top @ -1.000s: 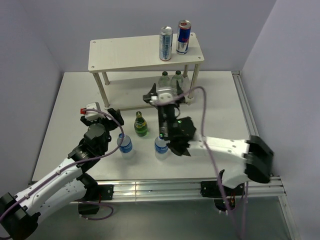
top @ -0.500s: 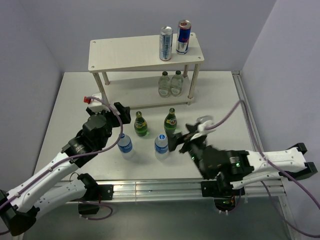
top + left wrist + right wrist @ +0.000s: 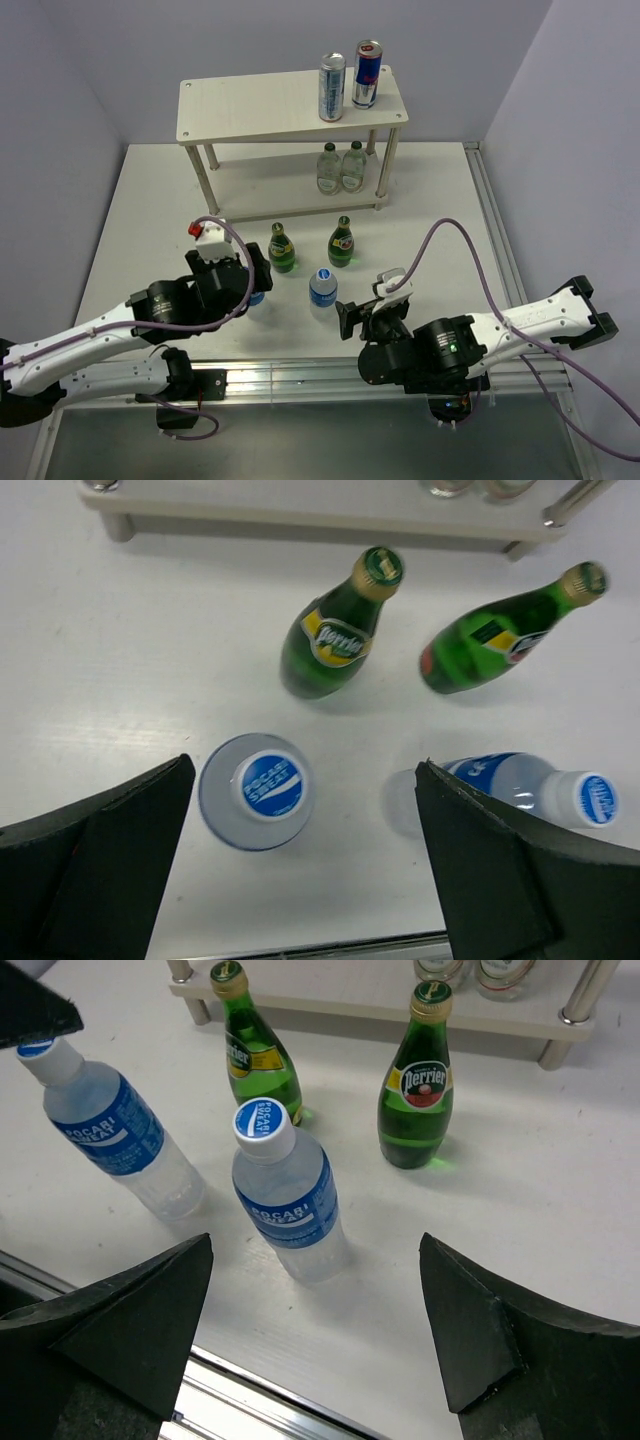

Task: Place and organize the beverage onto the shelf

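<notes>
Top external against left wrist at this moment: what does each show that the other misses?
Top external only: the shelf top with the two cans standing on it. Left wrist only: the left pincer open above one plastic bottle, with the cap print legible. Both: two green bottles and two plastic bottles upright on the table in front of the shelf.

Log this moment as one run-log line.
left gripper open above left plastic bottle | right gripper open, empty | cans on shelf top | green bottles, right plastic bottle standing on table
</notes>
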